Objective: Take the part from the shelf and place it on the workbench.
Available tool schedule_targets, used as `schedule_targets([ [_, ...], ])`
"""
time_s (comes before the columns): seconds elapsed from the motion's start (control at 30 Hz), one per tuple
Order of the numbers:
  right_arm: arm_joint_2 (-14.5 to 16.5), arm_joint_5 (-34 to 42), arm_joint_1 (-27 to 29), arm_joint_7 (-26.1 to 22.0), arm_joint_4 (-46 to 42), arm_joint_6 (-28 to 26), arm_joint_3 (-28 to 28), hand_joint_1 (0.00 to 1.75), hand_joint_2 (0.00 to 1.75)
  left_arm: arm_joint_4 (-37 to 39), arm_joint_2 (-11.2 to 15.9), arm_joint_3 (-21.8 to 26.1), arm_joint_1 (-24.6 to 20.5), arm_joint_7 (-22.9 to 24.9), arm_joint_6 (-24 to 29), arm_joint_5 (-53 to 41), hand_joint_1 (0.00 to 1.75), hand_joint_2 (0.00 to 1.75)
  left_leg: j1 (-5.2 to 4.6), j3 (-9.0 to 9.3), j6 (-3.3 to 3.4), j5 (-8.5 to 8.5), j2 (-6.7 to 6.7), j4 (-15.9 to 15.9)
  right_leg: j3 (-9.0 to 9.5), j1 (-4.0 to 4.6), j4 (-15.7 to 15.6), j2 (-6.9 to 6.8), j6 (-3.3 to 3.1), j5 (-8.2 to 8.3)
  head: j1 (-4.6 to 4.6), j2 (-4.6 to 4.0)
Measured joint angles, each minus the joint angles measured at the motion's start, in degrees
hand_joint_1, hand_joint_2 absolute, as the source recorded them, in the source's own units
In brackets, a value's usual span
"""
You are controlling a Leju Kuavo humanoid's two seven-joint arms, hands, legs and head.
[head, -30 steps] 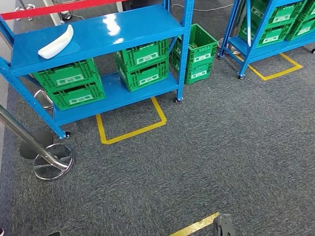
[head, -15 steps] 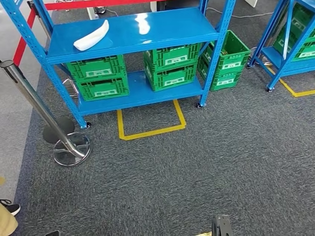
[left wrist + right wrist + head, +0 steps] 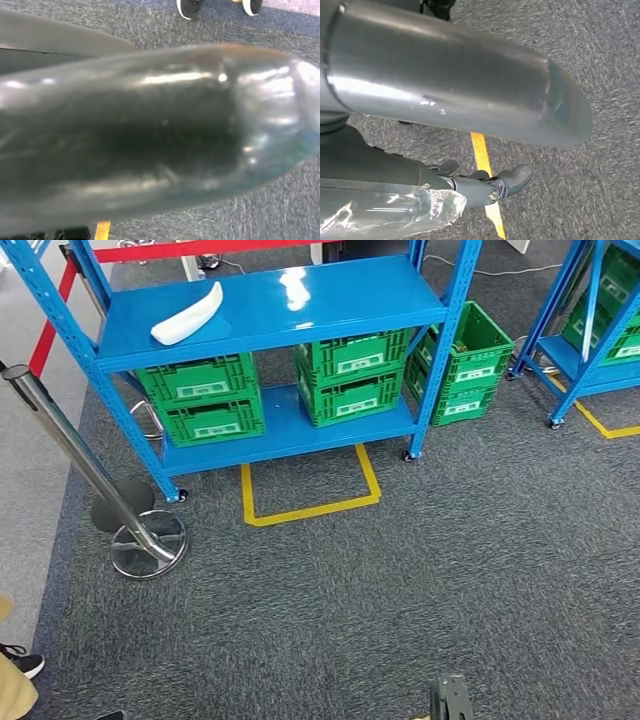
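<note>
From the head view I see the white part [image 3: 187, 315] lying on the top level of the blue shelf [image 3: 340, 305], toward its left end, untouched and well apart from anything of mine. Under that level, on the lower board, stand two stacks of green crates [image 3: 202, 398], and one more green stack [image 3: 459, 362] sits on the carpet just beside the shelf's right post. A yellow taped outline [image 3: 309, 495] marks the grey carpet in front of the shelf. To the left a chrome barrier post [image 3: 79, 460] leans over its round base, with a red belt [image 3: 162, 250] running behind the shelf. A second blue rack [image 3: 585, 330] with green crates stands off to the right. At the lower left edge I catch a person's shoe [image 3: 23, 662]. In the left wrist view a dark, glossy part of my own body covers the frame, and I cannot tell how the left hand's fingers lie. In the right wrist view my right hand [image 3: 486, 182] hangs over the carpet above a yellow tape line [image 3: 486, 175]; its fingers [image 3: 514, 177] reach out straight, slightly apart, holding nothing.
</note>
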State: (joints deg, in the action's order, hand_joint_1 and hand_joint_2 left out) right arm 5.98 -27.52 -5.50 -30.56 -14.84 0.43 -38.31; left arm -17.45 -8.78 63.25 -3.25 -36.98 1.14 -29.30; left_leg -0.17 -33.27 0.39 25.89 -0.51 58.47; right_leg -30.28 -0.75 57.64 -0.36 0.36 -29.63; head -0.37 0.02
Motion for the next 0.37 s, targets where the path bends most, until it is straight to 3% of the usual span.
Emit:
schedule_targets([
  [0.13, -0.02, 0.12, -0.37, -0.15, -0.01, 0.23, -0.02, 0.00, 0.00, -0.05, -0.01, -0.04, 0.03, 0.00, -0.27, 0.43, 0.00, 0.00, 0.24, 0.89, 0.78, 0.36, 0.37, -1.67, -0.39, 0.11, 0.55, 0.20, 1.20, -0.71, 0.10, 0.00],
  [0.17, -0.03, 0.12, -0.53, -0.17, -0.02, 0.24, -0.02, 0.00, 0.00, -0.06, 0.01, -0.06, -0.03, 0.00, -0.33, 0.60, 0.00, 0.00, 0.41, 1.21, 1.04, 0.31, 0.58, -2.07, -1.42, 0.13, 2.56, 0.24, 1.39, -1.80, 0.23, 0.00],
  [0.27, -0.03, 0.10, -0.85, -0.13, -0.02, 0.28, -0.02, 0.00, 0.00, -0.08, 0.13, -0.07, -0.10, 0.00, -0.43, 0.95, 0.00, 0.00, 0.39, 1.65, 1.56, 0.65, 1.33, -2.22, -7.81, 0.03, 13.82, 0.28, 1.74, -6.07, 0.43, 0.00],
  [0.3, -0.03, 0.09, -0.83, -0.08, -0.02, 0.30, -0.03, 0.00, 0.00, -0.08, 0.14, -0.07, -0.07, 0.00, -0.45, 1.00, 0.00, 0.00, 0.31, 1.83, 1.60, 0.82, 1.58, -2.21, -9.39, 0.03, 16.09, 0.27, 1.81, -6.20, 0.43, 0.00],
  [0.37, -0.03, 0.06, -0.77, -0.01, -0.02, 0.32, -0.03, 0.00, 0.00, -0.08, 0.14, -0.07, -0.03, 0.00, -0.49, 1.03, 0.00, 0.00, 0.25, 2.24, 1.54, 1.13, 1.96, -2.19, -9.92, 0.04, 15.81, 0.21, 1.81, -4.37, 0.43, -0.01],
])
